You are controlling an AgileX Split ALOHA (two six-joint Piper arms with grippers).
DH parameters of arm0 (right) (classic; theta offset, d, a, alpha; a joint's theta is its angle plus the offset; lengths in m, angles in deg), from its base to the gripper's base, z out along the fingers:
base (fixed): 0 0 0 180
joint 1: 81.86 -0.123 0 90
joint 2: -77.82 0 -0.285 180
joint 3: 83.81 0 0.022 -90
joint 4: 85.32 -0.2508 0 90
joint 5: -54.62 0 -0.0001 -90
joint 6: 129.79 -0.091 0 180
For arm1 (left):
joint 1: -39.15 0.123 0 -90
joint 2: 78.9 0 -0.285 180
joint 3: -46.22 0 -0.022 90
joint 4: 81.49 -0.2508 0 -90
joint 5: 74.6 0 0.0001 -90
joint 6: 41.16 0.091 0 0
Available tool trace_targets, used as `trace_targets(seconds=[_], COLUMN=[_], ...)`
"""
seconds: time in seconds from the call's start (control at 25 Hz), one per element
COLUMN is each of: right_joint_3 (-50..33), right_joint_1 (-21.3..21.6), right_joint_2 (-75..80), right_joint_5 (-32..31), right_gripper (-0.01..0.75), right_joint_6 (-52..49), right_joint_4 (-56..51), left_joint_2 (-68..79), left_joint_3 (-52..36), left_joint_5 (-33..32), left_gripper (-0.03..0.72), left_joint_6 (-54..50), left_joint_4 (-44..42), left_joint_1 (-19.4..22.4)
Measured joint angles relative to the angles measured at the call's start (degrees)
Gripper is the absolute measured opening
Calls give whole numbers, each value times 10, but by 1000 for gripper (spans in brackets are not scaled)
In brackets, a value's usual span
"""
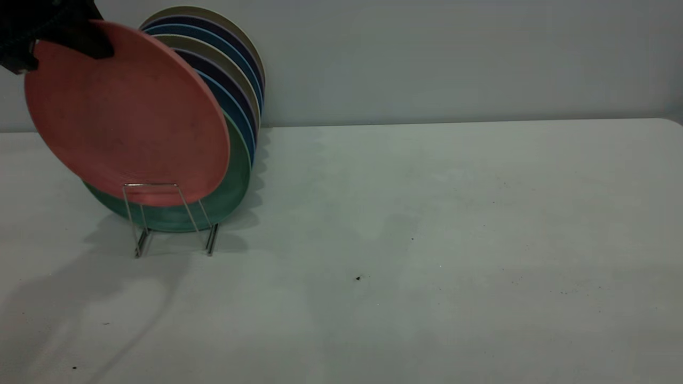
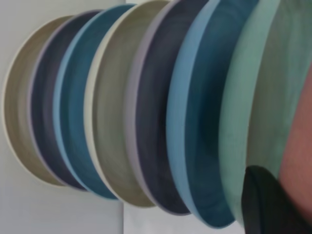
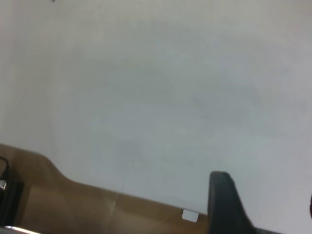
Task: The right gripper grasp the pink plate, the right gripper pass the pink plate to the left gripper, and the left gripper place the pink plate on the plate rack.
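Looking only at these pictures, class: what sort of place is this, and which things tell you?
Probably a robot test bench, not a kitchen: a bare pale table against a blank wall, one wire plate rack full of plates, and the left pincer holding a pink plate over it.

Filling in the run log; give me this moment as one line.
left gripper: holds pink plate by top rim | plate: at front of plate rack, before green plate | right gripper: away

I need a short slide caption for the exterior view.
Left gripper holds pink plate over plate rack.
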Motion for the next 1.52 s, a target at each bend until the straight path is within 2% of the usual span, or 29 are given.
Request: trace_targets(seconds=[0.12,0.36,0.48,0.84,1.0,1.24,1.52], right_joint_3=[0,0,0,0,0,0,-1], right_joint_1=[0,0,0,0,0,-10,-84], right_joint_2=[0,0,0,0,0,0,0], right_joint_5=[-1,-1,-1,-1,-1,2,8], right_gripper=[429,429,429,429,428,428,428], right_joint_6=[0,-1,-1,-2,-14,-59,-124], right_joint_4=[0,1,1,2,7,38,80], left_joint_2=[1,1,1,-53,-115,-214,-305], left_joint_3=[0,0,0,0,0,0,0], left_joint_5=[-6,-30,-37,-51,-74,-191,-361], left_gripper=[118,294,356,379,379,379,379], left_joint_6=[-12,-54,-69,-102,-176,-385,-590], left_joint_4=[-1,-1,-1,-1,-1,-3,-4], left_joint_1=[0,5,8,8,8,8,8])
